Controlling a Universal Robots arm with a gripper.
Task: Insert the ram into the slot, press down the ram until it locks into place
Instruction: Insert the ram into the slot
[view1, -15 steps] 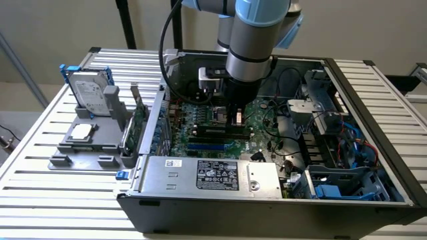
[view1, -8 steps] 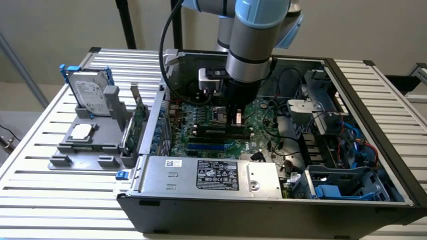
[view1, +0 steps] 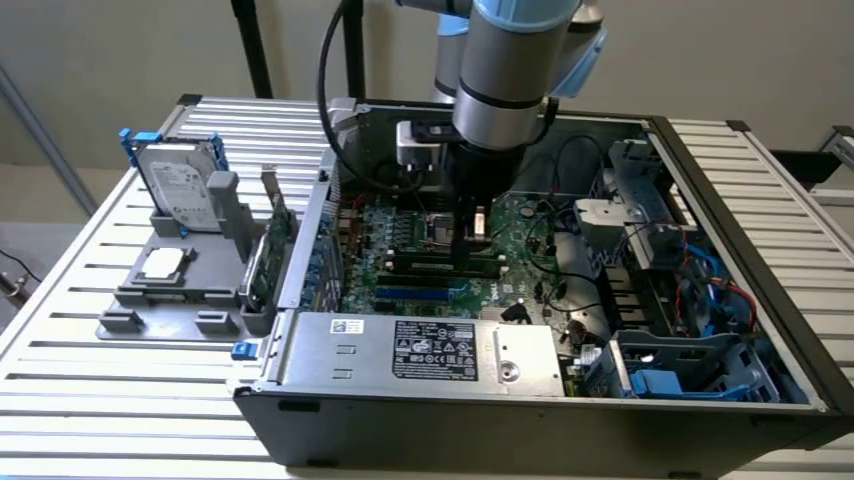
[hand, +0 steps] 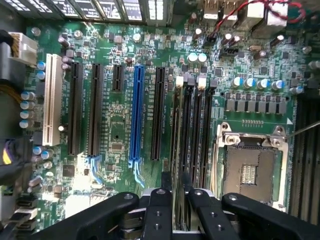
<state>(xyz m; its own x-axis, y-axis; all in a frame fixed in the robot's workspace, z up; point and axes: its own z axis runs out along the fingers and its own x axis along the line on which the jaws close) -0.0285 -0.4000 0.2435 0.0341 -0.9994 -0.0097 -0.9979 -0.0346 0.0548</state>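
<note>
**Jaws part open around the ram at the slot**

I see the jaws nearly closed. The two black fingers (hand: 163, 197) flank the thin top edge of the ram (hand: 174, 135) but don't grip it. The ram shows edge-on as a long narrow strip, upright along the slot (hand: 178, 84). That slot is the black memory slot nearest the blue slot (hand: 136, 115). I can't tell how deep it sits. Around it lies the green board (hand: 120, 135), dense with small parts, and a shiny square metal socket (hand: 250, 170). In the exterior view, the arm (view1: 501, 90) reaches into the open grey case (view1: 400, 420) on a ribbed metal desk (view1: 80, 400).
</note>
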